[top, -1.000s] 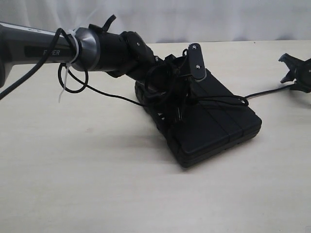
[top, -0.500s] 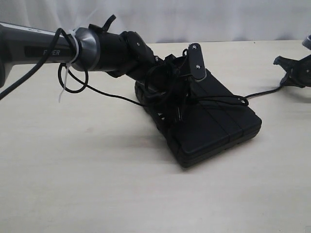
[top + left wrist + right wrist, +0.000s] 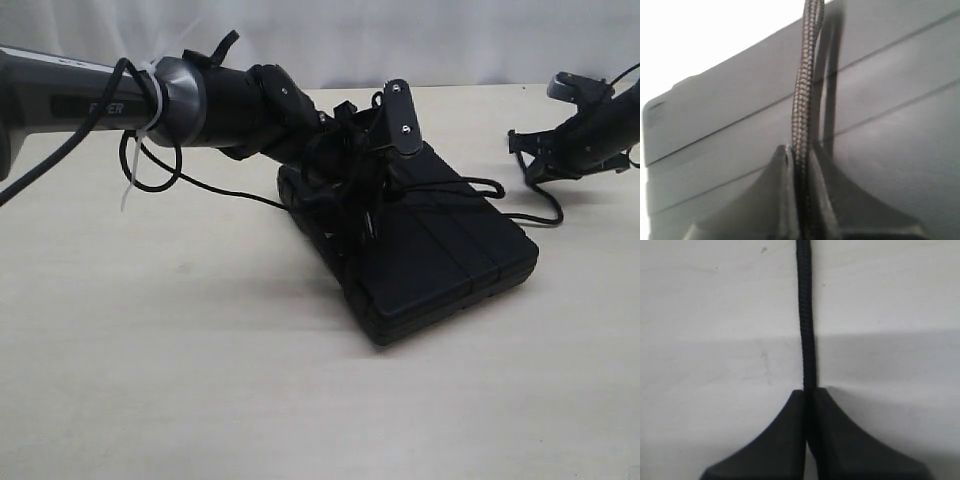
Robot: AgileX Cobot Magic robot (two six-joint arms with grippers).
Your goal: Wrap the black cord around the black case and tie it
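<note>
The black case (image 3: pixel 440 255) lies flat on the table, its grooved lid (image 3: pixel 880 100) filling the left wrist view. The black cord (image 3: pixel 470 187) crosses the lid's far end and droops in a slack curve off the case's right side toward my right gripper. My left gripper (image 3: pixel 385 150) hangs over the case's far end, shut on the cord (image 3: pixel 802 110), which runs out from between its fingers. My right gripper (image 3: pixel 527 155) hovers right of the case, shut on the cord (image 3: pixel 805 315) above bare table.
A thicker black cable with a white zip tie (image 3: pixel 135 140) loops off the left arm (image 3: pixel 100 100) at the left. The pale wooden table (image 3: pixel 200 380) spreads in front of the case. A white backdrop (image 3: pixel 400 40) rises behind the table's far edge.
My right gripper has moved left toward the case with the cord in it, and the cord between them has gone slack into a loop. The left gripper has barely shifted.
</note>
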